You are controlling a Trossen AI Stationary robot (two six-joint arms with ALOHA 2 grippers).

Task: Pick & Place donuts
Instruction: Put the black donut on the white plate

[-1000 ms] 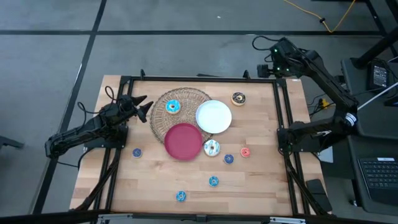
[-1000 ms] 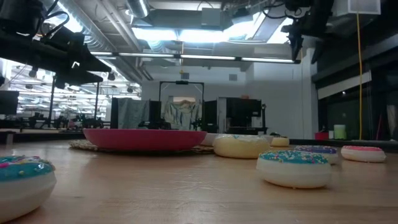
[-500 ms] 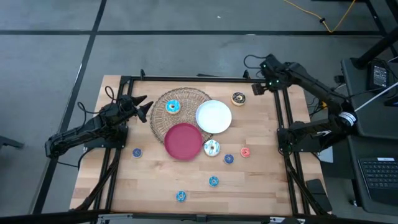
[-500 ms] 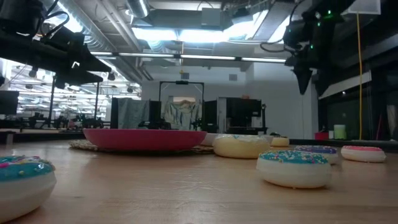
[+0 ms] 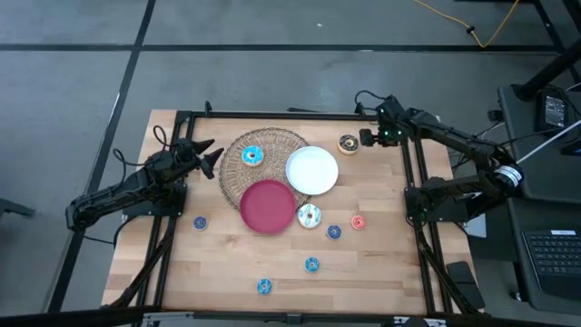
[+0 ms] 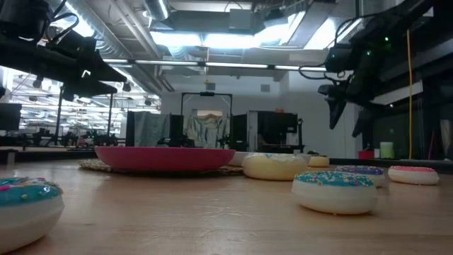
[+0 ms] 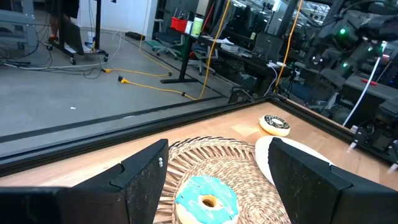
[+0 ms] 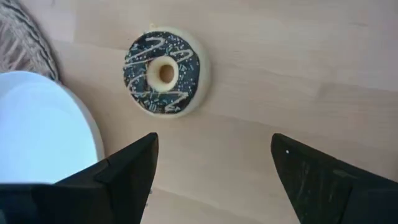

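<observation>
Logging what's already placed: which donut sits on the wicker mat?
The cyan-frosted donut: it alone lies on the wicker mat; all the other donuts rest on bare table.

The right arm reaches in from the far right corner of the table, elbow bent, its wrist tipped downward. Its right end effector (image 5: 366, 138) hangs in the air above the table, fingers (image 8: 127, 171) spread wide apart. The left arm is held folded above the left edge, pointing level inward, its left end effector (image 5: 207, 154) also gaping open, fingers (image 7: 140, 180) parted.
</observation>
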